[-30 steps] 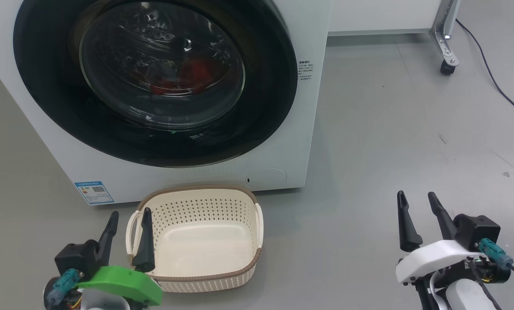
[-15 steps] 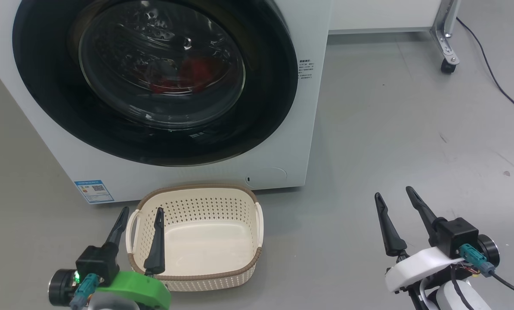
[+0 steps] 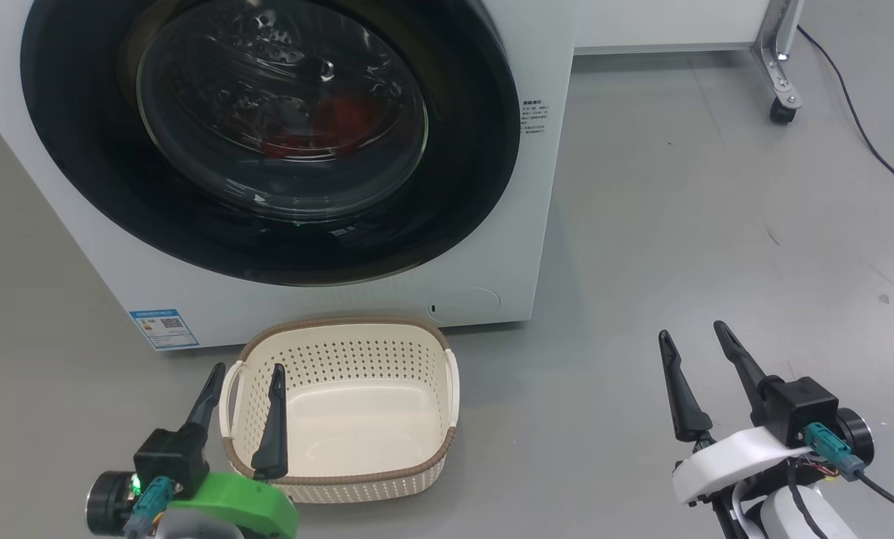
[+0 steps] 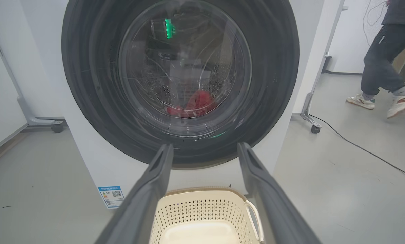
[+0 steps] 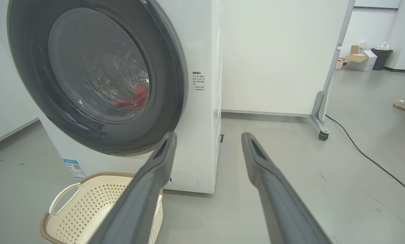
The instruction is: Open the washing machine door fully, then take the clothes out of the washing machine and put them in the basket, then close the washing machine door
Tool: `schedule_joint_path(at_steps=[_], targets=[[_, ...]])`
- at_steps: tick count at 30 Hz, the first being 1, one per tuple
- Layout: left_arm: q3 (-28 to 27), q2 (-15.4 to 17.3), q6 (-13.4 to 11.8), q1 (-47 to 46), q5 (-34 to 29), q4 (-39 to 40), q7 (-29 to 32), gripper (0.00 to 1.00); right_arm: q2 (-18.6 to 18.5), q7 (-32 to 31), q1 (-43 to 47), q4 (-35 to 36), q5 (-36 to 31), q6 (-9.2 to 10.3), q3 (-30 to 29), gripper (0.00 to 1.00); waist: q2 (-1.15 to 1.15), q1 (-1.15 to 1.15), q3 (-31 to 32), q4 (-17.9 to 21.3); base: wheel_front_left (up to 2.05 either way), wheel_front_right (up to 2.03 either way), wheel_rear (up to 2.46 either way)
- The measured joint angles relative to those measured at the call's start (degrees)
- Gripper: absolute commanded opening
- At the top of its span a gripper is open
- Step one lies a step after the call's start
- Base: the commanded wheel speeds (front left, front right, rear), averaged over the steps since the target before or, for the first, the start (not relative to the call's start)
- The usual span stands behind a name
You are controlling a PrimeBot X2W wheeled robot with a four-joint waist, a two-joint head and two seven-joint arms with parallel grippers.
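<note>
Left hand (image 3: 247, 368) hangs nearest, at the lower left, its two dark fingers spread wide and holding nothing. In the head view its right finger crosses the inside of the basket (image 3: 357, 352) and its left finger lies by the basket's left handle; whether either touches the plastic cannot be told. Right hand (image 3: 692, 330) sits at the near right over bare grey floor (image 3: 679, 224), well apart from the basket, fingers likewise spread and empty.

Just beyond the left hand the cream basket stands upright on the floor, its brown rim level and its smooth pale bottom in plain sight. It sits close in front of the washing machine (image 3: 525, 224), below the lower edge of the door (image 3: 447, 187) and just right of the small blue sticker (image 3: 162, 328).

Behind the basket the big white machine faces the robot. Its round black door lies shut against the front. Through the glass window the red clothes (image 3: 327, 123) show, lying low in the steel drum.

Farther right, beyond the machine, a metal leg ends in a small black wheel (image 3: 780, 112), and a black cable (image 3: 866, 142) runs across the floor. At the far right of the left wrist view stands a person (image 4: 380, 67) in dark trousers and pale trainers.
</note>
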State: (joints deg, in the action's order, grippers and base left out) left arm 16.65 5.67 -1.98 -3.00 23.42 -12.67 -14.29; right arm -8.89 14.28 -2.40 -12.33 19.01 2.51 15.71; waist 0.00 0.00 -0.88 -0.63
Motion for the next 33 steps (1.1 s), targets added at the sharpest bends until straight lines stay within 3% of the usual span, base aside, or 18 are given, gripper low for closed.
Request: schedule_joint_path(at_steps=[6,7,8,9,22,33], targets=[[-0.2,-0.4,0.0,0.0,-0.1,-0.2,0.0,1.0,0.5,0.0,0.0,0.1,-0.1,0.0,-0.3,1.0,0.0,0.0,-0.1,-0.1,0.0,0.0,0.0],[-0.2,-0.4,0.0,0.0,-0.1,-0.2,0.0,1.0,0.6,0.0,0.0,0.1,-0.1,-0.01,-0.4,0.91,0.0,0.0,-0.1,0.0,0.0,0.0,0.0],[-0.2,-0.4,0.0,0.0,-0.1,-0.2,0.0,1.0,0.7,0.0,0.0,0.1,-0.1,-0.01,-0.5,0.08,0.0,0.0,-0.1,0.0,0.0,0.0,0.0],[-0.3,-0.5,0.0,0.0,-0.1,-0.3,0.0,1.0,0.8,0.0,0.0,0.1,-0.1,-0.05,-0.6,0.0,0.0,0.0,-0.2,-0.1,0.0,0.0,0.0],[-0.6,-0.8,0.1,0.0,-0.6,-0.3,-0.1,1.0,1.8,0.0,0.3,0.1,1.2,-1.01,-2.8,0.0,0.0,0.0,-1.0,-0.6,0.0,0.0,0.0],[-0.7,-1.2,0.3,-1.3,-0.9,0.5,-0.1,1.0,3.6,0.0,-0.1,0.1,7.4,-3.57,-5.8,0.0,0.0,0.0,-3.6,-1.7,0.0,0.0,0.0]])
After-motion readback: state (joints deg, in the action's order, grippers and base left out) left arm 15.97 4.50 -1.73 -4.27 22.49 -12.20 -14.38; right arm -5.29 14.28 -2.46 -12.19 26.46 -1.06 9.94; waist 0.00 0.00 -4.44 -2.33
